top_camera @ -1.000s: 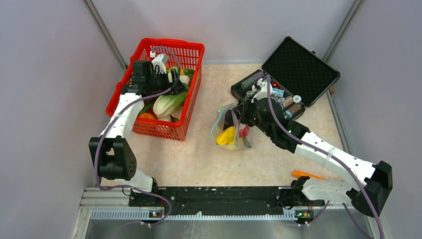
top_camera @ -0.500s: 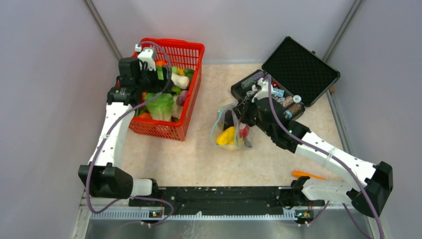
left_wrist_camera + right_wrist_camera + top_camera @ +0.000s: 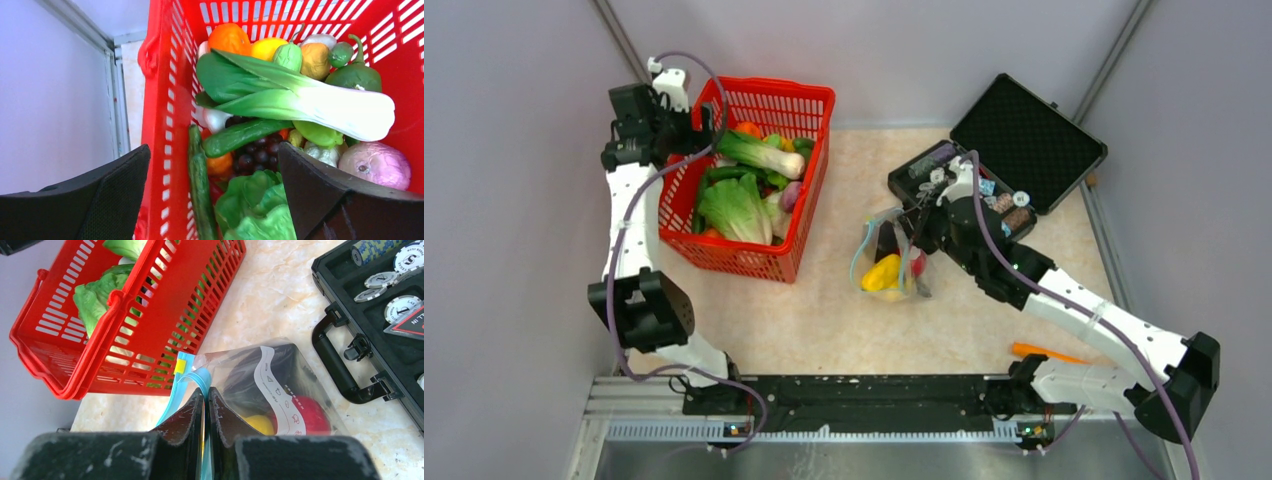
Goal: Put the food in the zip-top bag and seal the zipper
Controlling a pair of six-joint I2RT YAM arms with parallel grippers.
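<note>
Our left claw (image 3: 214, 150) has lifted from the red mesh basket (image 3: 764, 88), spread and empty. Our right claw (image 3: 206, 395) pinches the clear crinkly bag (image 3: 280, 375) at its light-blue zipper strip (image 3: 192, 377), so loading likely continues.

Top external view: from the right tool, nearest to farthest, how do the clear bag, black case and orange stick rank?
1. zip-top bag: pinched at its edge in the right tool.
2. black case: open, just beyond the tool, to the right.
3. orange stick: farthest, toward the front, on the right.
</note>
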